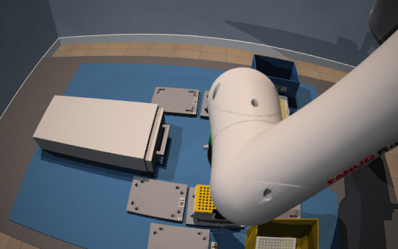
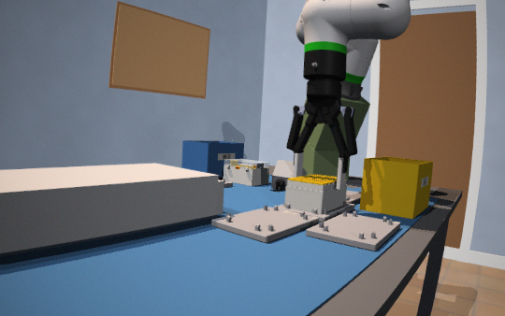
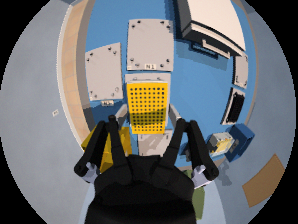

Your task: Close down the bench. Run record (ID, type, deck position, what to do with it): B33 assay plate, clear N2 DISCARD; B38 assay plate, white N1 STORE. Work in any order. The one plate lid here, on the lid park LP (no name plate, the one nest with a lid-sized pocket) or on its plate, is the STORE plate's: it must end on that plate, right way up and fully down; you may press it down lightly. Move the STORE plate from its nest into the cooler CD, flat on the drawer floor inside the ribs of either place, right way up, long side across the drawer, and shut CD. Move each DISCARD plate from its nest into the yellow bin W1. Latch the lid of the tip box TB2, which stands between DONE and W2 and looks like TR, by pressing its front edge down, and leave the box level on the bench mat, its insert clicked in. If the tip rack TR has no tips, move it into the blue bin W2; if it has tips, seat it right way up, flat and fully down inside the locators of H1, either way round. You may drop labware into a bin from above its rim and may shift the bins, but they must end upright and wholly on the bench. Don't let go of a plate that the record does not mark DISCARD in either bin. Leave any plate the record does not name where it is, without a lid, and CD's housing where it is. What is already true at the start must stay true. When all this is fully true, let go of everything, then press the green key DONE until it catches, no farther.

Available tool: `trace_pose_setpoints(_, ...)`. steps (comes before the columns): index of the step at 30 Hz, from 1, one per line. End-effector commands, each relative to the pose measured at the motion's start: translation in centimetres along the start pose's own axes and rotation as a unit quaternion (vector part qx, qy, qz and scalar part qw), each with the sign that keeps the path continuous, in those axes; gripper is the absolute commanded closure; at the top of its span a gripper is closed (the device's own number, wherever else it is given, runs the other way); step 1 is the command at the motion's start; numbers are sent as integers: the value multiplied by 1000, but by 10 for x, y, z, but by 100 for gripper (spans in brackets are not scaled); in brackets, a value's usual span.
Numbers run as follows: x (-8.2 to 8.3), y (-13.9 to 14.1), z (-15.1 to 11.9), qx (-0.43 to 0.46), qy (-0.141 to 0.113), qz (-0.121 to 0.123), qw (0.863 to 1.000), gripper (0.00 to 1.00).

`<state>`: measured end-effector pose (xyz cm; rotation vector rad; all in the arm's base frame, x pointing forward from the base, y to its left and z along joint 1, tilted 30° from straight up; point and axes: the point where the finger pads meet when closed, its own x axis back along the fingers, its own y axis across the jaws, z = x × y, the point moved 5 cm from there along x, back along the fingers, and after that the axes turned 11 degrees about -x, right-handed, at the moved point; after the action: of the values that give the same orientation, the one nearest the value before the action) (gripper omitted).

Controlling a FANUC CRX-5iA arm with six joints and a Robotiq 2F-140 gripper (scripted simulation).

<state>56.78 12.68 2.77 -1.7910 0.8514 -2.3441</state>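
The tip rack TR [image 2: 310, 192] is a grey box full of yellow tips, standing on a grey nest at the near right of the mat; it also shows in the top view [image 1: 204, 200] and the wrist view [image 3: 147, 104]. My gripper [image 2: 319, 170] is open, pointing straight down, with one finger on each side of the rack's top and not gripping it; it also shows in the wrist view [image 3: 145, 129]. The arm hides it in the top view. The cooler CD [image 1: 96, 132] has its drawer shut. A clear plate [image 1: 276, 243] lies in the yellow bin W1 [image 1: 284, 233].
The blue bin W2 [image 1: 276, 74] stands at the back, with the tip box TB2 [image 2: 245, 172] in front of it. Nest N1 [image 1: 158, 199] is bare beside the rack. The lid park [image 1: 176, 100] is bare. W1 [image 2: 395, 187] stands close to the right of the rack.
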Motion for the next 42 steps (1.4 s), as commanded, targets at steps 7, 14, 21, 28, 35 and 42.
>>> trace_pose_setpoints(7,-7,0,0,0,0,0,1000,34)
trace_pose_setpoints(14,-14,0,0,0,0,0,1000,34)
trace_pose_setpoints(21,-21,0,0,0,0,0,1000,34)
trace_pose_setpoints(28,-21,0,0,0,0,0,1000,34)
trace_pose_setpoints(35,-21,0,0,0,0,0,1000,37)
trace_pose_setpoints(42,-21,0,0,0,0,0,1000,40)
